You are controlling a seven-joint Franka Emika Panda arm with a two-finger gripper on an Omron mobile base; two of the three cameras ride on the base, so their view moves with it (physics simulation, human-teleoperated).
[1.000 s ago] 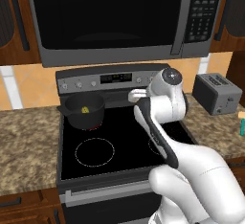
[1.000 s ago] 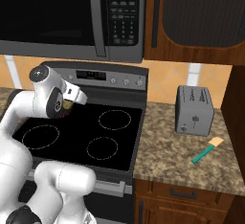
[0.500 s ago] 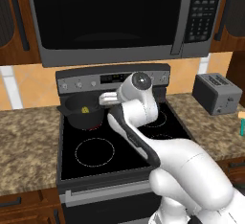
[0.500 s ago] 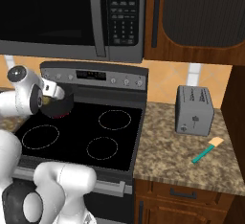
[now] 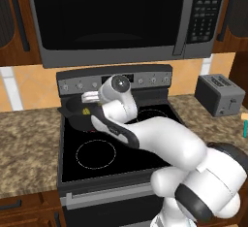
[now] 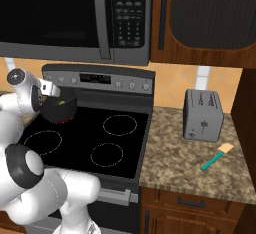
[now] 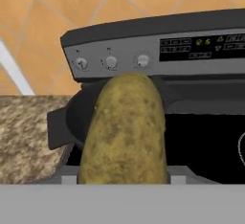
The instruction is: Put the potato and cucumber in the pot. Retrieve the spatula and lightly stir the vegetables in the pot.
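While the gripper [image 5: 88, 96] holds the potato [image 7: 125, 129] over the pot [image 6: 59, 111], the black stove [image 6: 107, 145] sits under the microwave [image 6: 75, 18], granite counter [image 6: 185, 158] beside.

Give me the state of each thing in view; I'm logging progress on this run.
potato: held in the gripper, near the pot.
cucumber: in the pot.
pot: on the back left burner, upright.
spatula: lying on the counter by the toaster, untouched.

stove [image 6: 90, 138]: black glass top, four ring burners, knobs on far panel | microwave [image 5: 116, 17]: above stove | toaster [image 6: 202, 115]: grey, on right counter [image 6: 185, 163] | cabinets [image 6: 210, 13]: dark wood, upper right
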